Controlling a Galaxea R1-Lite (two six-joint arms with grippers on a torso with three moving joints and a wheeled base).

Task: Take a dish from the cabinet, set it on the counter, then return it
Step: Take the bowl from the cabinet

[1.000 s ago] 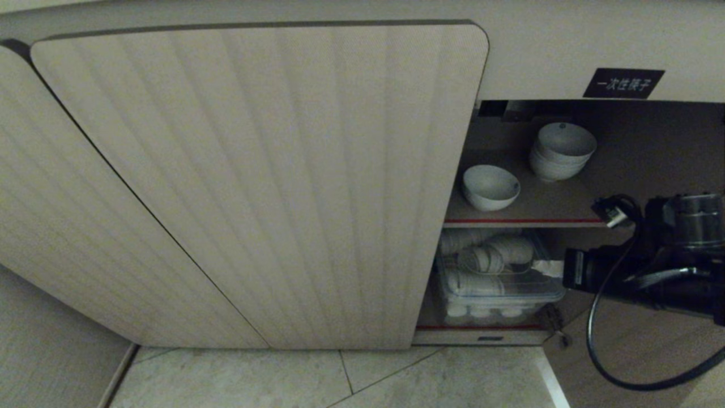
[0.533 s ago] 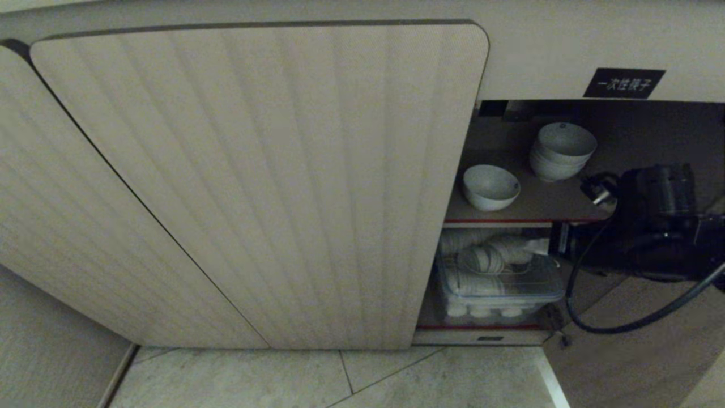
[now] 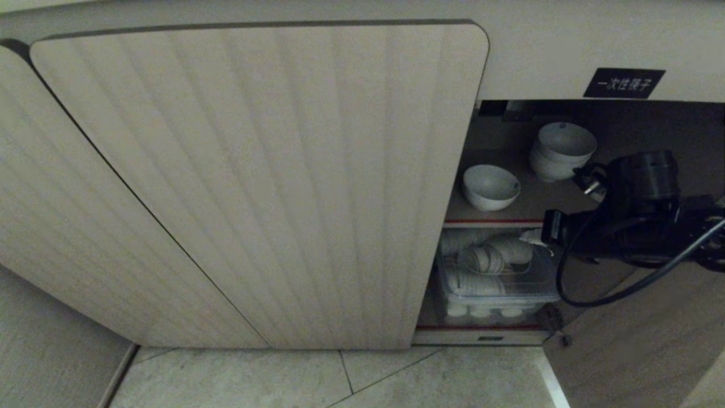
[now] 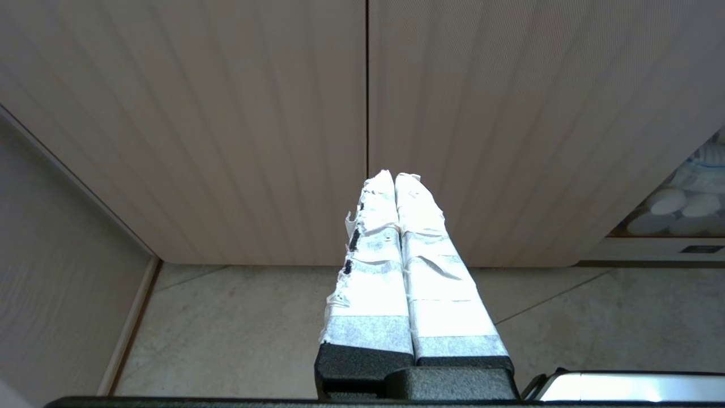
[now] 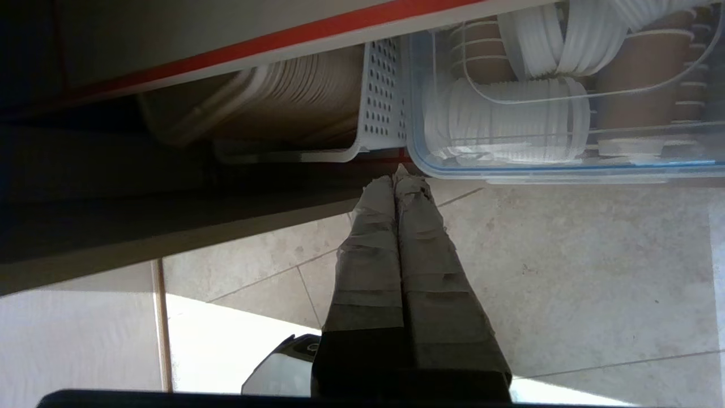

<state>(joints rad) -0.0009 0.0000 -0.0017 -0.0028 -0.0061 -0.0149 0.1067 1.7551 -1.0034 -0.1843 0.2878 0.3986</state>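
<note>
Standing open at its right side, the cabinet (image 3: 255,187) exposes two red-edged shelves. The right end effector (image 3: 538,237) has moved level beside the lower shelf's clear bin (image 3: 498,283), near the upper shelf edge, fingers closed and empty. The bowl (image 3: 490,187) sits untouched near that shelf's front edge. The left end effector (image 4: 396,181) is parked, closed.

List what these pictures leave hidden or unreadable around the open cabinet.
- Cabinet right half: head view, right arm blocks it.
- Right gripper tips: head view, only a white scrap past the arm.
- Clear bin contents: dim and small in head view; cut by the edge in right wrist view.
- Counter: in no view.
</note>
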